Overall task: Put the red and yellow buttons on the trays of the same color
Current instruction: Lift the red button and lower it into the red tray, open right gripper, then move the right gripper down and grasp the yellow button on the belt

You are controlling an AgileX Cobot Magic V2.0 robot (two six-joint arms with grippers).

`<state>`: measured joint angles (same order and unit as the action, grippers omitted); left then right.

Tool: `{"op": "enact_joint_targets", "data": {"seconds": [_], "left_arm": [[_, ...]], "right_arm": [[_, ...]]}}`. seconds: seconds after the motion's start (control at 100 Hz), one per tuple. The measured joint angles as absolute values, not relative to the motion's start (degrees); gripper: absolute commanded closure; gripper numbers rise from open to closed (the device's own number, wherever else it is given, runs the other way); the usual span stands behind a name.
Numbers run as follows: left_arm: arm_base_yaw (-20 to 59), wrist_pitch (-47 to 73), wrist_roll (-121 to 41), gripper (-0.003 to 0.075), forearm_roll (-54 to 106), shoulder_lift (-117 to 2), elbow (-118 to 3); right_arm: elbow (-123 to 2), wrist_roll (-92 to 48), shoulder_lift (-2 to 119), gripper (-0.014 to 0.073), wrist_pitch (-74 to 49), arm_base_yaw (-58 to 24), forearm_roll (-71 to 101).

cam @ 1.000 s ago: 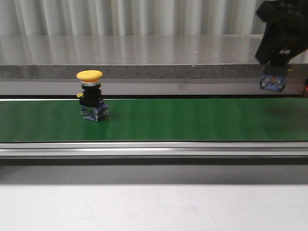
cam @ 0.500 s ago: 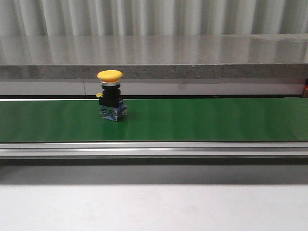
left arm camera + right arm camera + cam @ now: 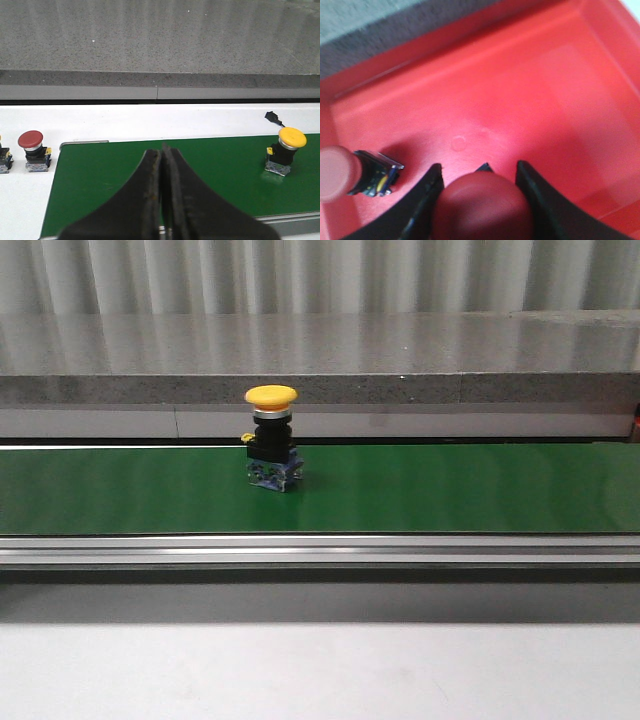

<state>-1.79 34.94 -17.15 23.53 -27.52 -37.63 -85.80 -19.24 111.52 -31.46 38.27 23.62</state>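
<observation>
1. Left wrist view, far left: a red mushroom-head push button with a black body (image 3: 31, 150) stands upright on the white counter (image 3: 150, 125), just off the end of the green conveyor belt (image 3: 210, 170), likely waiting to be sorted.
2. The left gripper (image 3: 162, 192) hangs over the belt's near edge with its black jaws pressed together, holding nothing.
3. Further right, a yellow mushroom-head push button on a black and blue base (image 3: 285, 156) stands upright on the belt, well apart from the left gripper. Front view shows it (image 3: 271, 436) left of centre, with bare belt on both sides and open room above for a reach.
4. Right wrist view: the right gripper (image 3: 481, 195) pinches a dark red round button cap (image 3: 482, 205) between its jaws, low over the red plastic tray (image 3: 560, 85).
5. Another red-capped button (image 3: 355, 175) stands upright on the tray floor beside it. Raised tray walls bound the space; bare floor lies under the jaws, so a release seems possible.
</observation>
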Motion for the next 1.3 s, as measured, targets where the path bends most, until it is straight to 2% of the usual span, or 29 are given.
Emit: {"op": "enact_joint_targets", "data": {"seconds": [0.28, 0.35, 0.47, 0.62, 0.71, 0.92, 1.17, 1.3], "left_arm": [[-1.8, 34.9, -17.2, 0.074, 23.5, -27.5, -37.6], [-1.8, 34.9, -17.2, 0.074, 23.5, -27.5, -37.6], [-1.8, 34.9, -17.2, 0.074, 23.5, -27.5, -37.6], [-1.8, 34.9, -17.2, 0.074, 23.5, -27.5, -37.6], [-1.8, 34.9, -17.2, 0.074, 23.5, -27.5, -37.6], [-1.8, 34.9, -17.2, 0.074, 23.5, -27.5, -37.6], [-1.8, 34.9, -17.2, 0.074, 23.5, -27.5, -37.6], [-1.8, 34.9, -17.2, 0.074, 23.5, -27.5, -37.6]], "right_arm": [[-85.8, -19.2, 116.8, 0.049, -30.5, 38.3, 25.4], [-85.8, -19.2, 117.6, 0.0462, -30.5, 38.3, 25.9], [-85.8, -19.2, 118.0, 0.0323, -30.1, 38.3, 26.1], [-85.8, -19.2, 118.0, 0.0046, -30.1, 38.3, 26.2], [-85.8, -19.2, 117.9, -0.0029, -30.3, 38.3, 26.2], [-85.8, -19.2, 112.8, -0.0033, -30.8, 38.3, 26.2], [-85.7, -21.7, 99.2, -0.0033, -32.8, 37.5, 26.2], [-83.9, -23.7, 91.9, -0.0033, -35.6, 34.4, 26.2]]}}
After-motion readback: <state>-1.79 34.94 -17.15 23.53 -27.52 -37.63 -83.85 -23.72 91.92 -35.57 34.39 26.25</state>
